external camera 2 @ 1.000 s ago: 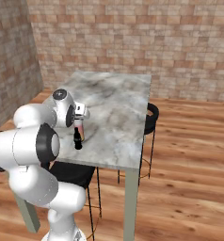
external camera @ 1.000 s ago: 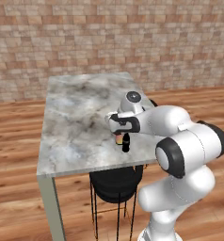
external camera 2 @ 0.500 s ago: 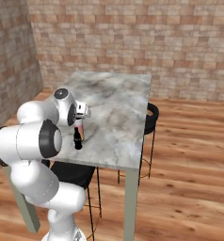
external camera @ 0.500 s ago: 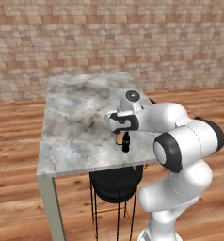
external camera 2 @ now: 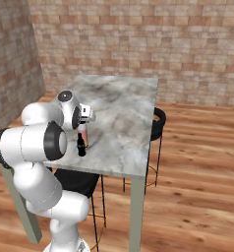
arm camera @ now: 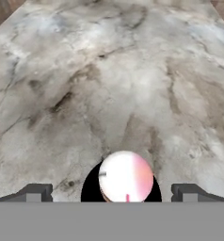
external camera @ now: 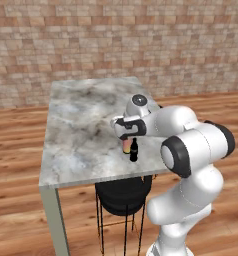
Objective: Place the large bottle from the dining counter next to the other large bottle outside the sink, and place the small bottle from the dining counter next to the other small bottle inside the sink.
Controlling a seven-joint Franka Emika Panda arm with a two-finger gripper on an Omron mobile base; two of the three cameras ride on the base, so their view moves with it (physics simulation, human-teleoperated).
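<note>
My pincer (arm camera: 111, 192) hangs directly over the large bottle (arm camera: 125, 176), with its jaws spread as wide as they go and nothing between them gripped. In the hand view I look straight down on the bottle's round white cap, tinged pink on one side, with a dark round shadow around it; my two dark fingertips (arm camera: 35, 192) stand well out to either side of the cap and touch nothing.

From the left base view, my hand (external camera: 128, 127) sits above the near right part of the counter (external camera: 81, 125), and below it a strip of the large bottle's (external camera: 126, 145) pink and yellow body shows. The small bottle (external camera: 134, 150), black with a thin neck, stands upright just beside it on the side nearer the counter's near edge. The two are so close together that I cannot tell whether they touch.

The right base view shows the same pair from the other side: the large bottle (external camera 2: 83, 136) is partly hidden behind my arm, and the small bottle (external camera 2: 81, 145) stands in front of it near the counter's left edge (external camera 2: 133, 162). Both bottles stand on the grey-veined marble top.

A black stool (external camera: 122, 192) stands tucked under the near edge of the counter, and another stool (external camera 2: 158, 118) stands at its right side. A wooden floor (external camera 2: 197, 162) and a brick wall (external camera: 116, 40) surround the counter.
</note>
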